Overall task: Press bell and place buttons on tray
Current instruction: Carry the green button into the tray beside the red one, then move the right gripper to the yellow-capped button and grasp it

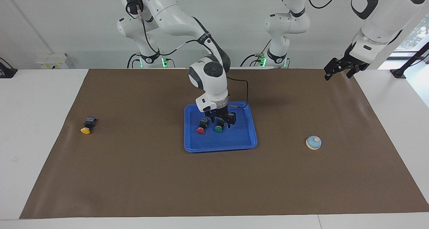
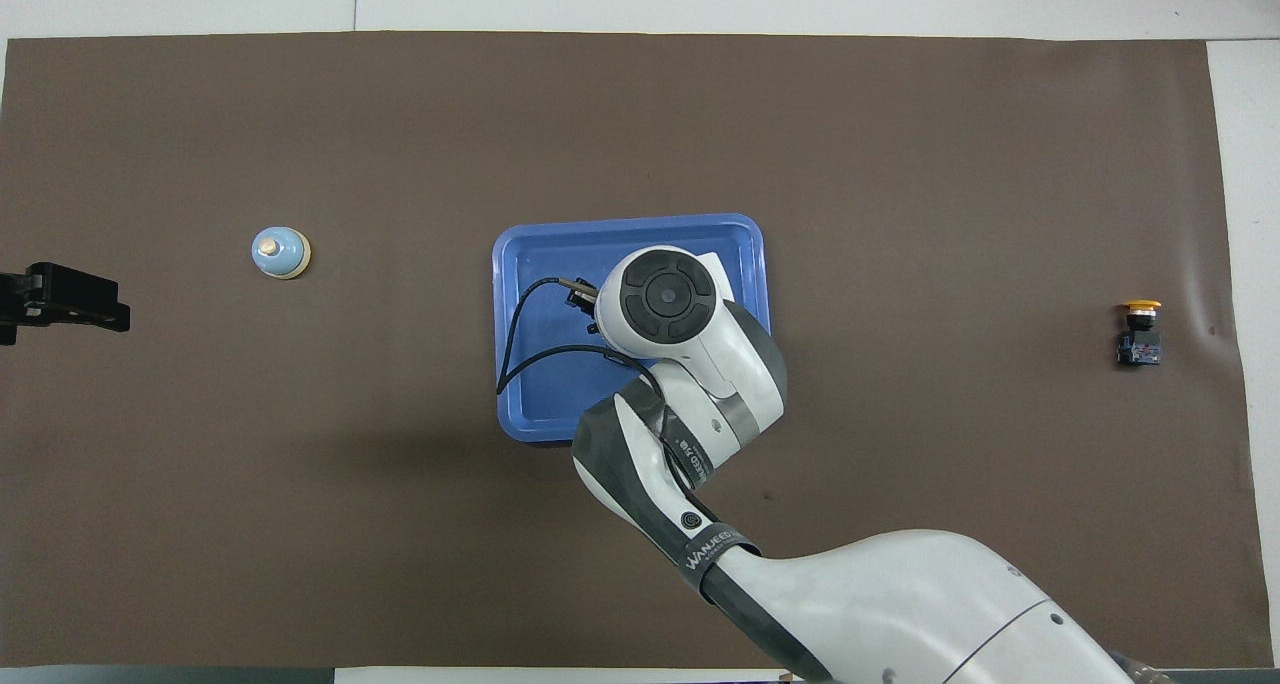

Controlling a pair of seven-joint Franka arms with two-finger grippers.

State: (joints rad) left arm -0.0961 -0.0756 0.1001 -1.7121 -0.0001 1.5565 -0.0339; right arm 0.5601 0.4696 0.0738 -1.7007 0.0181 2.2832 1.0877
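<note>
The bright blue plastic tray [image 1: 241, 145] is a shallow rectangle with rounded corners and a raised rim, and it lies at the centre of the facing frame on the brown mat [image 1: 214, 188] that covers the white table [image 1: 33, 122]. Two small push-button switches with black blocky bodies lie inside it, side by side: the red-capped button [image 1: 200, 130] and the green-capped button [image 1: 218, 129], both with the round cap toward the lower edge of the frame. In the overhead view the arm hides them.

The right gripper [image 1: 221, 120] hangs just over the green-capped button, in the upper half of the tray. Its jaws stand apart on both sides of the black body and they hold nothing; the button rests on the tray floor.

The yellow-capped button [image 1: 86, 130] lies on the mat at the middle left of the facing frame, well apart from the tray.

The small round bell [image 1: 313, 142], a light-blue dome on a cream base ring with a cream knob on top, stands on the mat at the right of the facing frame, a little lower than the tray centre.

The left gripper [image 1: 338, 70] waits in the air at the upper right of the facing frame, over the mat edge, with its jaws spread wide and empty.

On the black band of the right arm the white letters "WANJEED" can be read in the overhead view.
</note>
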